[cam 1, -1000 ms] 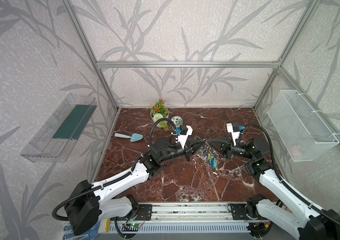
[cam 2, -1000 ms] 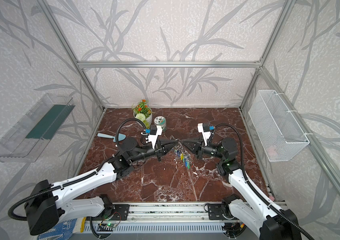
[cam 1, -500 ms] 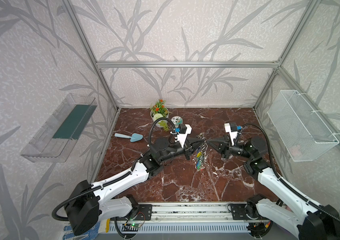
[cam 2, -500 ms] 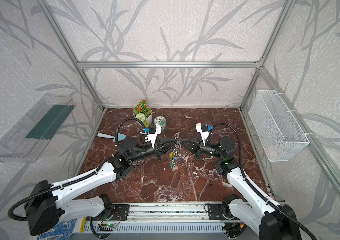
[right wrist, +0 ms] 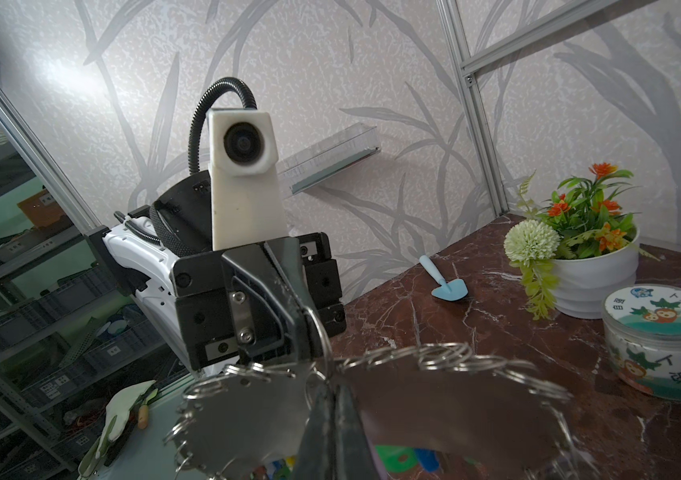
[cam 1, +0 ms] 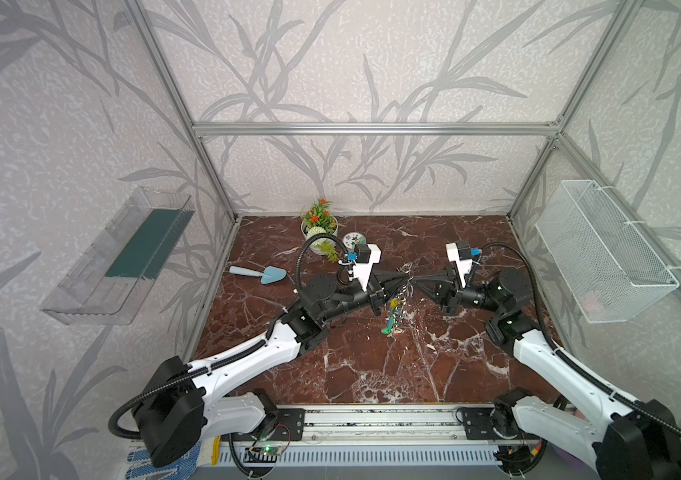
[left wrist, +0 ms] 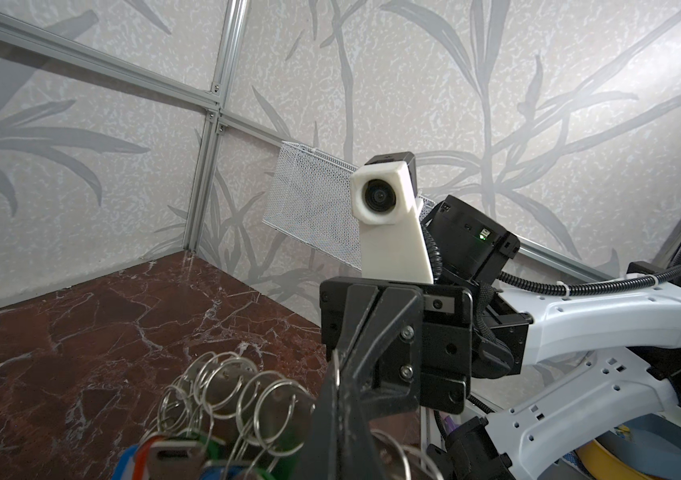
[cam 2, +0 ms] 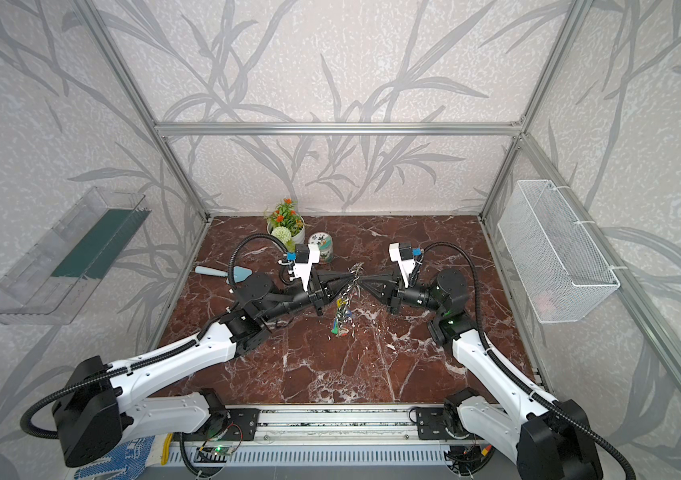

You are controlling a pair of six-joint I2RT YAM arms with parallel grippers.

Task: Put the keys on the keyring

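Keyring (cam 1: 401, 293): up off the bench (cam 1: 372, 374), strung between the two pincer tips near the middle of the scene. Edge-on in both top views, so only a thin strip of metal there.
Plate face: broad, flat and grey, seen close up in the right wrist view.
Small rings (left wrist: 243, 386): packed side by side along the plate's rim, overlapping one another.
Tags (cam 1: 391, 320): dangling under the plate in a loose bunch, with green, yellow and blue among them. Lowest green one close to the bench; contact not clear.
Keys: pale-tagged key to be picked out of the bunch in the left wrist view.
Left pincer (cam 1: 404, 277): pinched tight at the plate's rim among the small rings. Plate or ring in the grip, cannot tell.
Right pincer (cam 1: 414, 281): clamped tight on the plate's edge, facing the left one, tips almost meeting.
Left arm (cam 1: 247, 361): reaching in from the left, forearm low and nearly level.
Right arm (cam 1: 559, 365): reaching in from the right, wrist turned toward the middle.
Trowel (cam 1: 261, 274): pale blue, flat on the bench, left of the left wrist and well apart from the keyring.
Flower pot (cam 1: 318, 226): white, with orange blooms and green leaves, at the back of the bench near the wall.
Jar (cam 1: 353, 240): clear, with a printed lid, upright, just beside the pot.
Wire basket (cam 1: 604, 253): white mesh, fixed to the right wall above the bench.
Clear shelf (cam 1: 122, 257): on the left wall, with a dark green strip inside.
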